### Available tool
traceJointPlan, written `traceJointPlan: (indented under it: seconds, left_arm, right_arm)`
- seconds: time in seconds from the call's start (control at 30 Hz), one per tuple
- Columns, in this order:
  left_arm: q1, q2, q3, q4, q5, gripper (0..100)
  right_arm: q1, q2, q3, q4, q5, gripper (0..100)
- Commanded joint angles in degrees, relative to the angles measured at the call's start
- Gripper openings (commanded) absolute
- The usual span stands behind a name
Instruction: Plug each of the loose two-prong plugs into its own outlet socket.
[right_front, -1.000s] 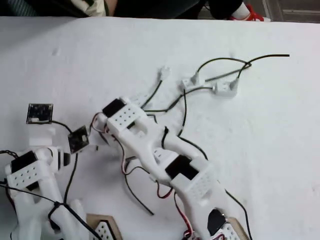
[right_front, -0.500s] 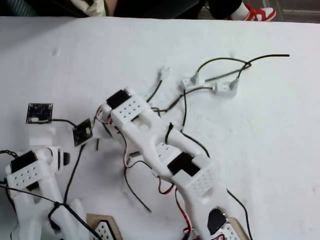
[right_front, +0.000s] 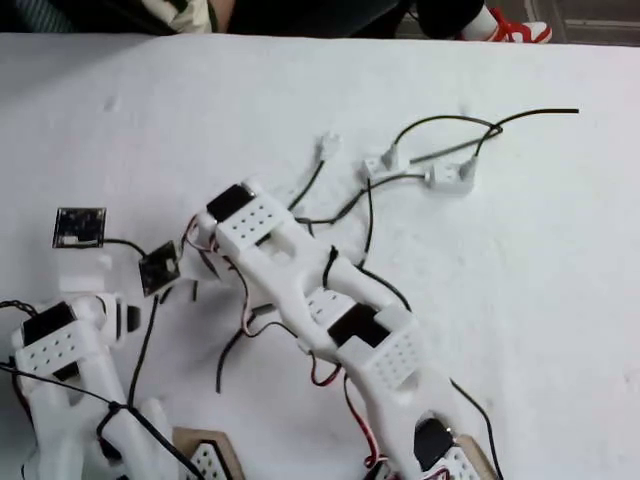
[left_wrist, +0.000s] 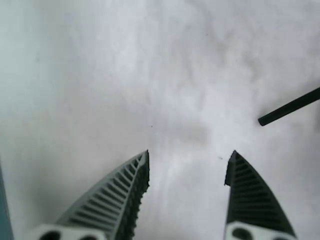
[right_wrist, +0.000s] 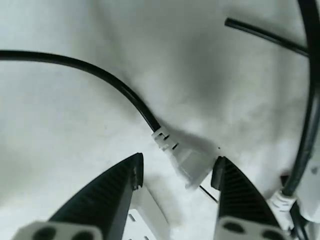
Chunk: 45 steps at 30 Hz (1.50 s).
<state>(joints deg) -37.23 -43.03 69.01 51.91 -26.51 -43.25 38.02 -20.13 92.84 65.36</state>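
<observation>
Both arms' fingers gape: the right gripper (right_wrist: 178, 159) straddles one white plastic plug (right_wrist: 192, 162) on a black cord (right_wrist: 100, 75) left of centre, the left gripper (left_wrist: 190, 155) hangs near-left, and three similar white connectors (right_front: 328, 145) (right_front: 384, 163) (right_front: 450, 176) lie far-centre on the white table (right_front: 560, 300).

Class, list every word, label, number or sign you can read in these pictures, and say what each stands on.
None can be read.
The larger dark board and smaller dark board carry specks too small to make out.
The white plug shows only moulded ridges.

No readable text, labels or numbers anywhere.
</observation>
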Motion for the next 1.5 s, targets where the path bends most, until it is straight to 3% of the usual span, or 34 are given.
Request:
traceJointPlan:
  seconds: [0.0, 1.47]
  left_arm:
    - [-0.22, -1.36, -0.26, -1.23, 0.44, 25]
    - [-0.22, -1.36, -0.26, -1.23, 0.26, 25]
  right_arm:
    - [5.05, 1.1, -0.26, -0.66, -0.35, 22.4]
    - [10.51, 4.53, 3.96, 1.54, -0.35, 21.4]
